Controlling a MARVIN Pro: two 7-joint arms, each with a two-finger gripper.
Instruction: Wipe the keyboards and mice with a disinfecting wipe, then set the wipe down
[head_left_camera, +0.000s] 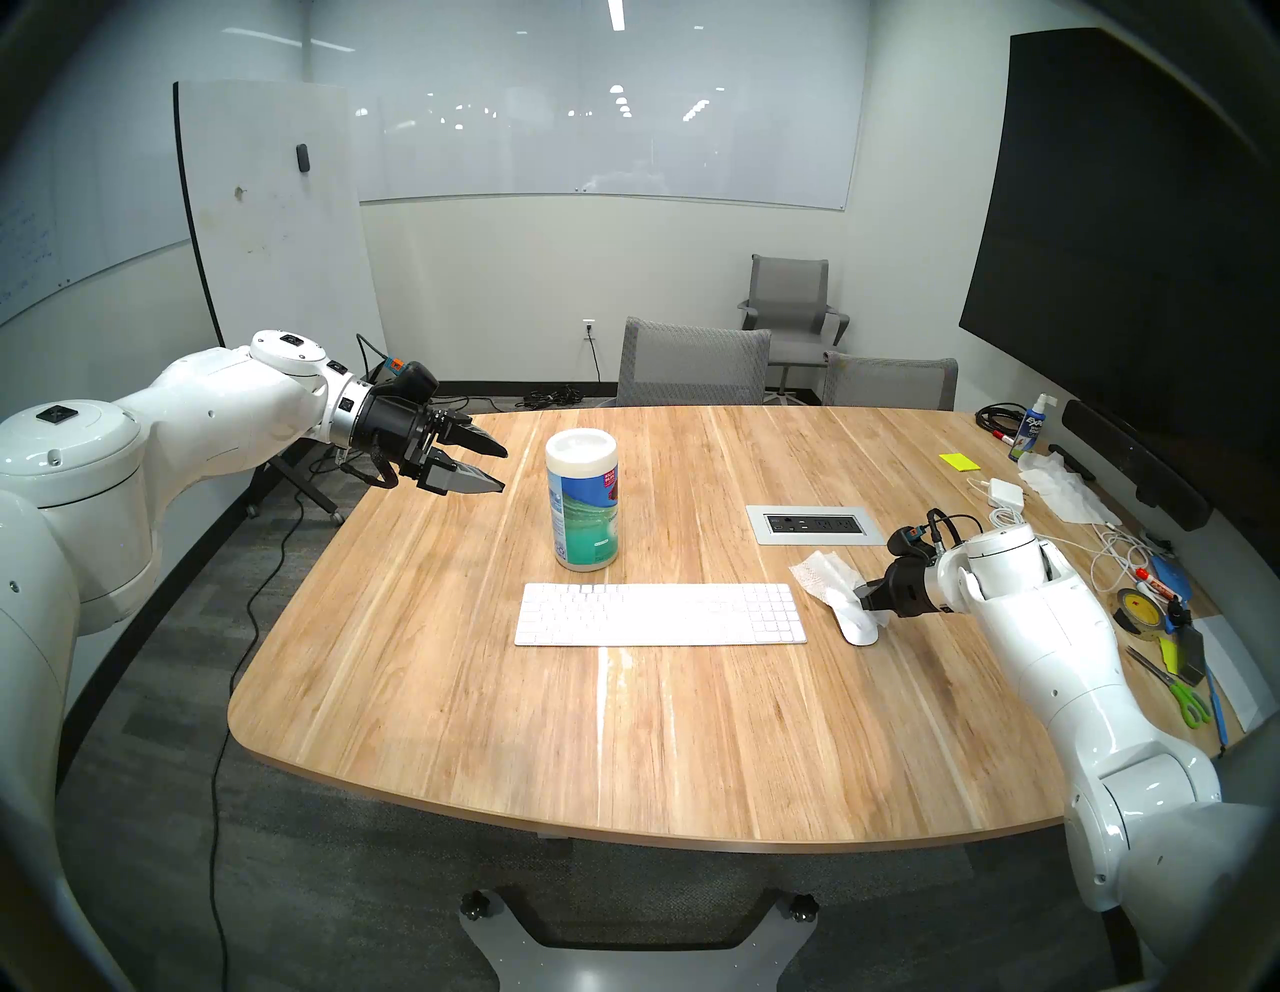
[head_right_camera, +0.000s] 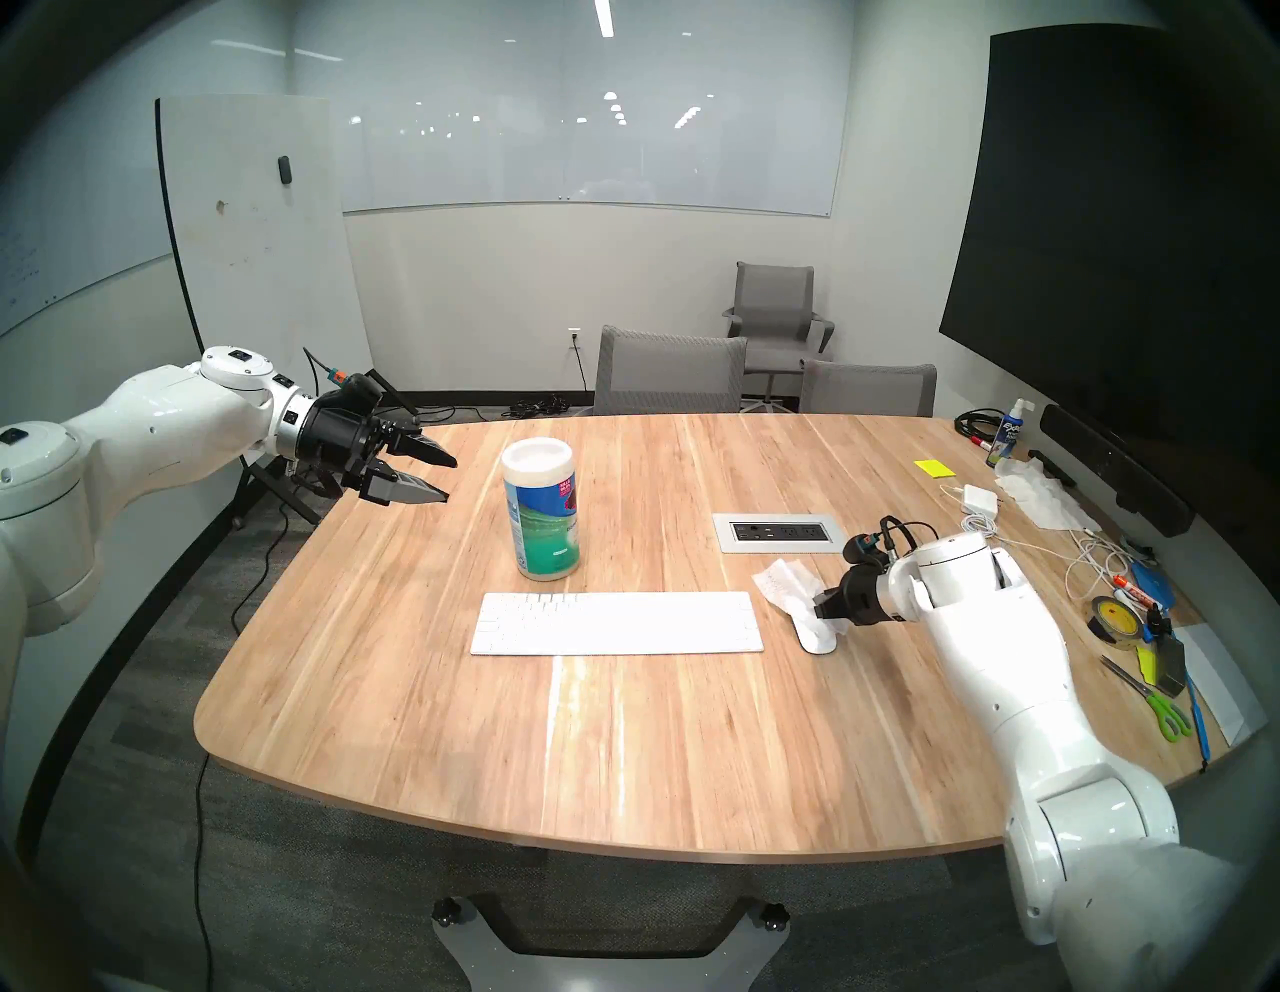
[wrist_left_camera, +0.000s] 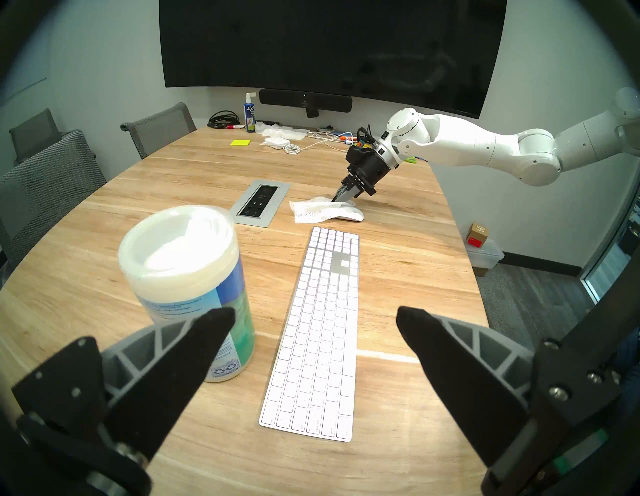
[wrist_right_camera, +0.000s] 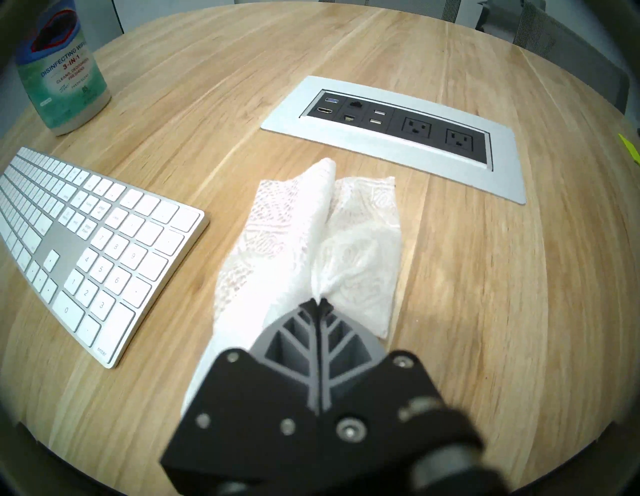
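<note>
The right gripper (head_left_camera: 861, 601), jaws clamped on the disinfecting wipe (head_left_camera: 824, 571), is pressing it onto the white mouse (head_left_camera: 859, 632). The keyboard (head_left_camera: 658, 614) is lying lengthwise at its nine o'clock; the left gripper (head_left_camera: 488, 465) is hanging open, well apart.

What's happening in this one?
The right gripper is shut on a wipe and presses it onto the mouse, which sits just off the keyboard's number-pad end. The wipe drapes over most of the mouse and trails onto the table. The left gripper hangs open and empty in the air beside the wipes canister.
</note>
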